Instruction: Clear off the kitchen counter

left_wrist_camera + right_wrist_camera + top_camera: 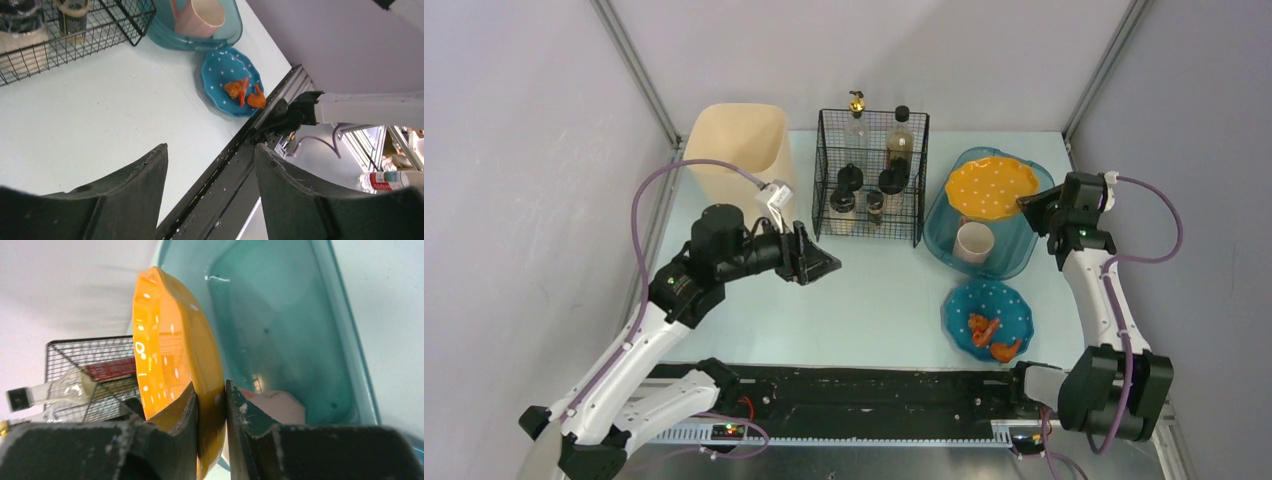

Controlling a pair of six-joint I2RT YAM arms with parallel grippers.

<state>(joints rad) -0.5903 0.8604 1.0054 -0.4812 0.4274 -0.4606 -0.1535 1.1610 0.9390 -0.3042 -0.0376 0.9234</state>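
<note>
Across the whole scene: the kitchen counter (874,300), a large flat tabletop of pale mint-blue, matte, bounded along the near side by a black front edge rail (874,395).

At far left, in the back corner of the counter: a tall cream plastic bin (739,150), upright, open at the top.

Just in front of the bin: the left gripper (211,148), hovering over bare counter and pointing right, fingers wide apart, nothing between them.

At back centre: a black wire basket (871,175), standing square on the counter, packed with bottles and jars (894,150).

Just right of the basket: an oval translucent teal plastic tub (1014,255), resting on the counter. In its near part: a pale pink mug (974,242).

In front of the tub, near the rail: a round blue plate with white dots (987,312), flat on the counter, bearing orange food pieces (992,340).

Over the far part of the tub: a round yellow-orange plate with white dots (992,187), tilted; contact with the tub impossible to tell.

At far right: the right gripper (210,392), clamped on the right rim of the yellow-orange plate, one finger against each face.
</note>
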